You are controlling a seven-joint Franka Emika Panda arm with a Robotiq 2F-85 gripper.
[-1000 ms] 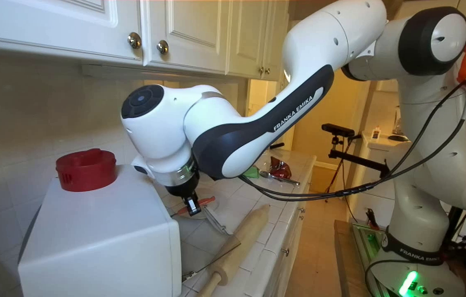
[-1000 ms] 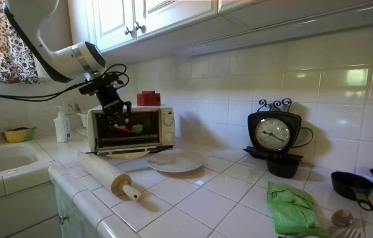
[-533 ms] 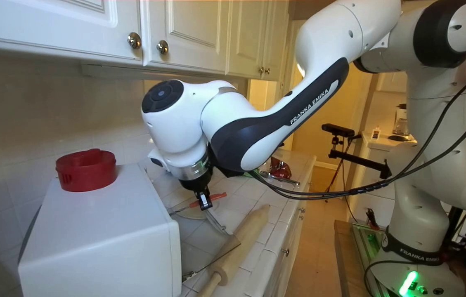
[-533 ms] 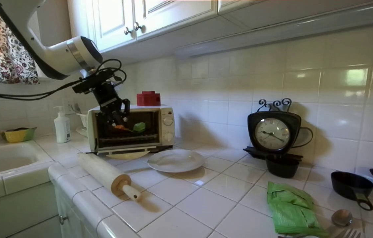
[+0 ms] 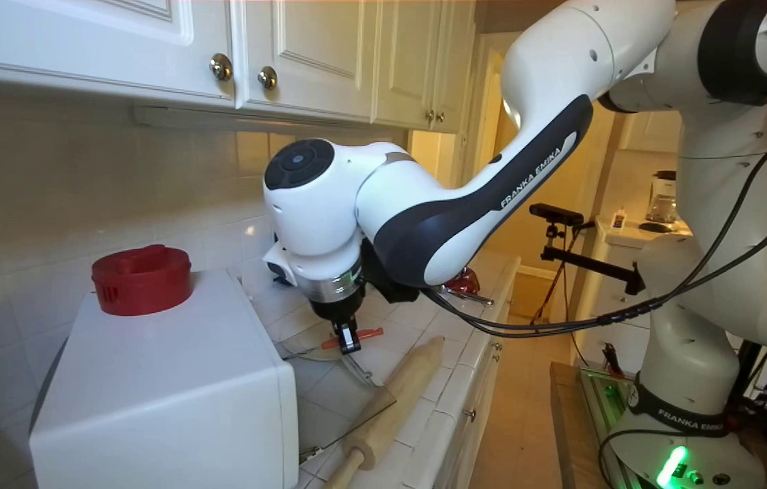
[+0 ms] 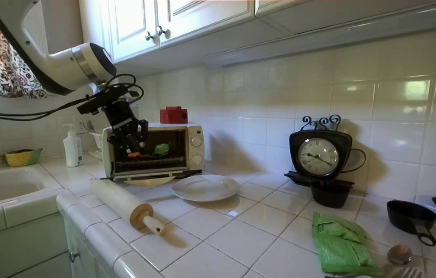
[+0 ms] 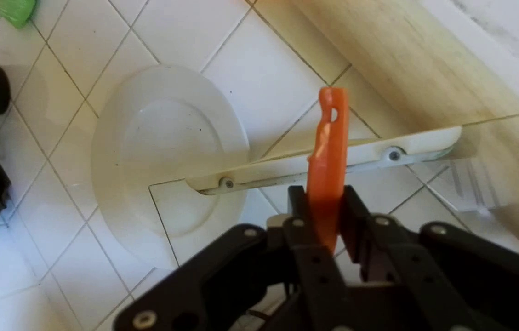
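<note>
My gripper (image 7: 325, 200) is shut on an orange handle (image 7: 330, 147), which stands out past the black fingers (image 7: 297, 197) in the wrist view. In an exterior view the same orange handle (image 5: 371, 333) crosses the jaws, and a thin dark shaft runs from it towards the oven. A green piece (image 6: 161, 149) shows near the far end of that shaft. The white toaster oven (image 6: 196, 154) stands behind the gripper there, its glass door (image 7: 507, 138) lowered. Below the gripper lie the door's cream handle bar (image 7: 282, 170) and a white plate (image 7: 116, 138). The shaft's far end is hidden in the wrist view.
A rolling pin (image 6: 119, 199) lies along the counter's front edge. On the oven sits a red lid-like piece (image 5: 142, 282). A black clock (image 6: 320, 154), a green packet (image 6: 341, 243) and a black pan (image 6: 411, 216) are farther along. Cabinets (image 5: 315, 54) hang overhead.
The arm has drawn away from the oven, to the right in an exterior view, carrying the orange handle. Most recently the gripper has kept about the same height. The grip has stayed the same.
</note>
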